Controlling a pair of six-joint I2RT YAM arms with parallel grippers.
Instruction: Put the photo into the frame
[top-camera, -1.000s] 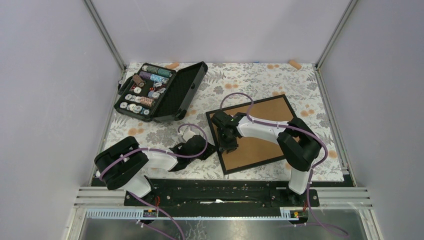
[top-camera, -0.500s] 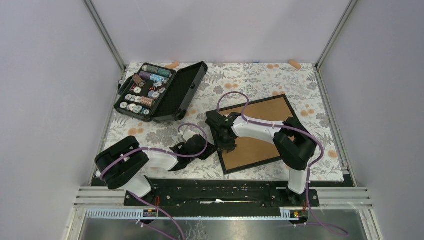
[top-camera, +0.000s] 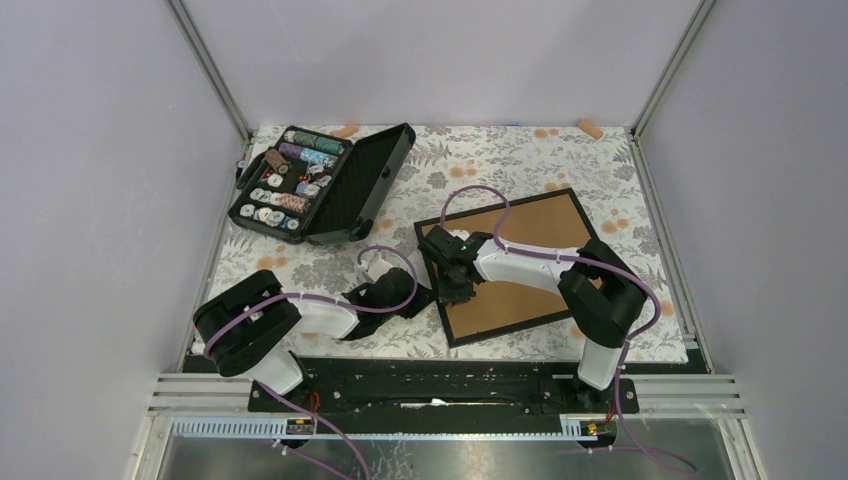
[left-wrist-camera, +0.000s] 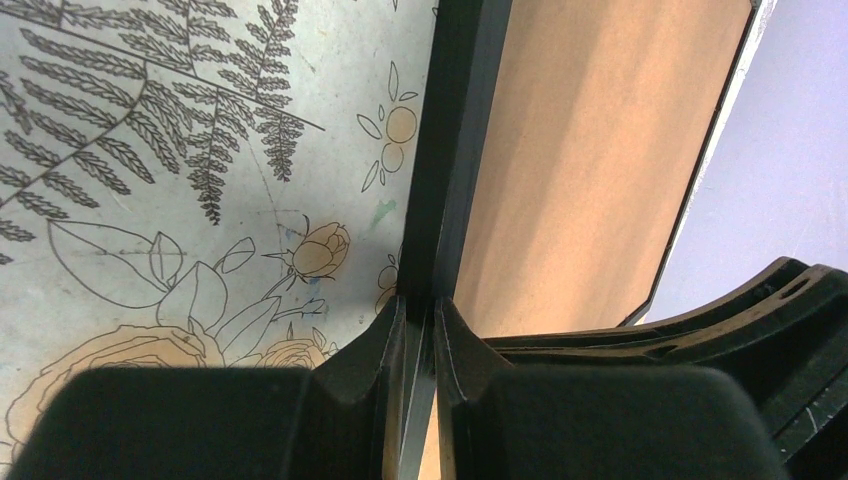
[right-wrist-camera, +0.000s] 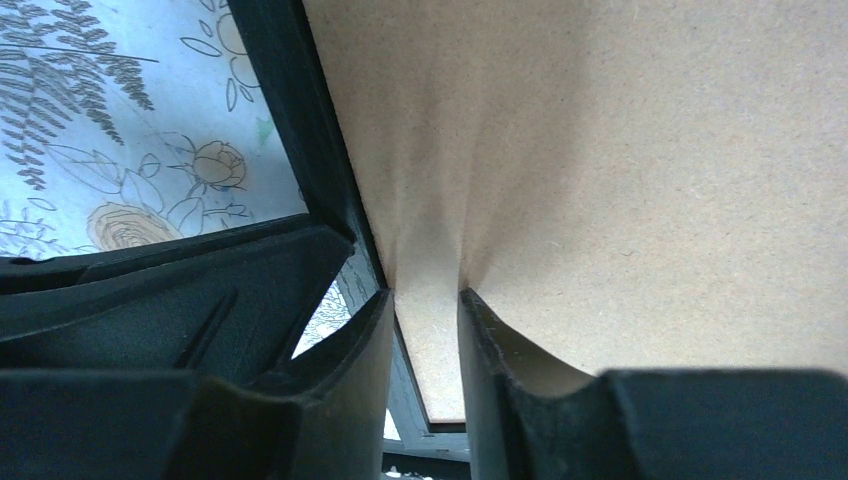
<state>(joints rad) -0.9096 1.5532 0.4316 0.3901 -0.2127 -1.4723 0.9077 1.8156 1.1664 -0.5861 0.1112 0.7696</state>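
The frame (top-camera: 510, 331) lies back up on the flowered cloth, with its brown backing board (top-camera: 530, 225) showing. My left gripper (top-camera: 426, 297) is shut on the frame's black left rail (left-wrist-camera: 455, 150); the rail runs between its fingertips in the left wrist view, where the gripper (left-wrist-camera: 420, 320) sits at the bottom. My right gripper (top-camera: 456, 288) stands on the board just inside that rail. In the right wrist view the right gripper (right-wrist-camera: 425, 310) shows a narrow gap with only bare board (right-wrist-camera: 600, 150) in it. The photo is not in view.
An open black case of thread spools (top-camera: 320, 185) sits at the back left. Two small tan pieces lie along the back edge, one (top-camera: 345, 130) at the left and one (top-camera: 590, 128) at the right. The enclosure walls close in on both sides.
The right wrist shifted slightly left along the frame's left rail and then back. The left gripper edged slightly toward the frame. The frame barely moved.
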